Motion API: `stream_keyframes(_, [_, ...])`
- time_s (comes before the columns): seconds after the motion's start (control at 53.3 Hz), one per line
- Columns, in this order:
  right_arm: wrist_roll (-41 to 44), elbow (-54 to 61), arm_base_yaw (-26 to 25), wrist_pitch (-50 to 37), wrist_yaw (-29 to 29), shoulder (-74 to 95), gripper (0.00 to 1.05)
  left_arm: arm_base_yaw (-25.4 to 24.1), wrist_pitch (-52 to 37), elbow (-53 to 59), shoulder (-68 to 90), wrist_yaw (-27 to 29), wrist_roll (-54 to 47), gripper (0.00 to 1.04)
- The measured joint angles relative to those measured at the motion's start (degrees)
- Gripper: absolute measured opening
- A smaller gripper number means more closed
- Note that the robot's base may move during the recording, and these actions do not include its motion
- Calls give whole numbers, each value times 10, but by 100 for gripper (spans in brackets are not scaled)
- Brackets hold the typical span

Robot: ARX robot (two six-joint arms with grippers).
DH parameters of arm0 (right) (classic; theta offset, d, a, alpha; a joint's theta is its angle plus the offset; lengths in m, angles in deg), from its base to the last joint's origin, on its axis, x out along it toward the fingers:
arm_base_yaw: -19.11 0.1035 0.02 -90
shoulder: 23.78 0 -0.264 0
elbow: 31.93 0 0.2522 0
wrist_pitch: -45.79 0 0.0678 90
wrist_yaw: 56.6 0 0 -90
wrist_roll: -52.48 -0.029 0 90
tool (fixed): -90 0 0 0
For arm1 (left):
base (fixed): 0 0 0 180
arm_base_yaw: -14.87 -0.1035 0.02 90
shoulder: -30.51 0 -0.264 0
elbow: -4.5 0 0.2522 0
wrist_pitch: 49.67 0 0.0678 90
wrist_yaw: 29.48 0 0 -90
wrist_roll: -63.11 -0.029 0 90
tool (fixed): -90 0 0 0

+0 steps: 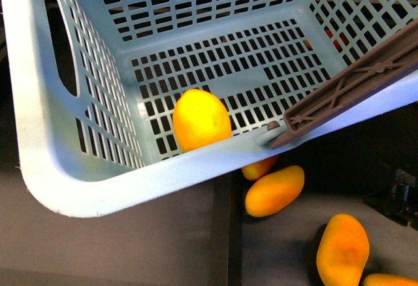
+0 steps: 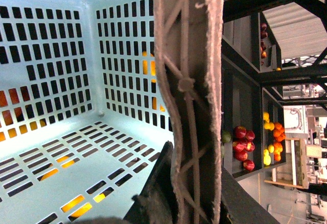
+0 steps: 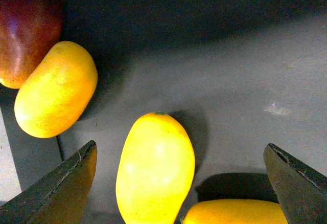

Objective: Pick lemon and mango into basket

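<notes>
dark grey tabletop (image 1: 117,247), loose mangoes (image 1: 275,190), one red fruit (image 3: 25,29)

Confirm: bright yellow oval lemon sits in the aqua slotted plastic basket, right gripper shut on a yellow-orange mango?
No: right wrist view shows the right gripper open, fingers either side of the yellow-orange mango. The bright yellow oval lemon is in the aqua slotted plastic basket.

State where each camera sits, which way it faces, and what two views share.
Front view: on the robot's body, looking down into the basket holding the lemon; the tip of the right gripper shows at the right edge.
Left wrist view: on the left arm, looking along the brown handle into the basket; robot parts unclear.
Right wrist view: on the right arm, looking down at a mango between the fingers of the open right gripper.
Shared: front and left wrist views both show basket and handle.
</notes>
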Motion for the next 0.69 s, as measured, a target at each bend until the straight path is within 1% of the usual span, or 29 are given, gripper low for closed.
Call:
stream_keyframes(0.225, [-10, -40, 32, -4, -4, 76, 96, 0, 0, 0, 0, -4, 1, 7])
stream_keyframes(0.694, [2, -48, 59, -7, 6, 133, 96, 0, 0, 0, 0, -2, 1, 7])
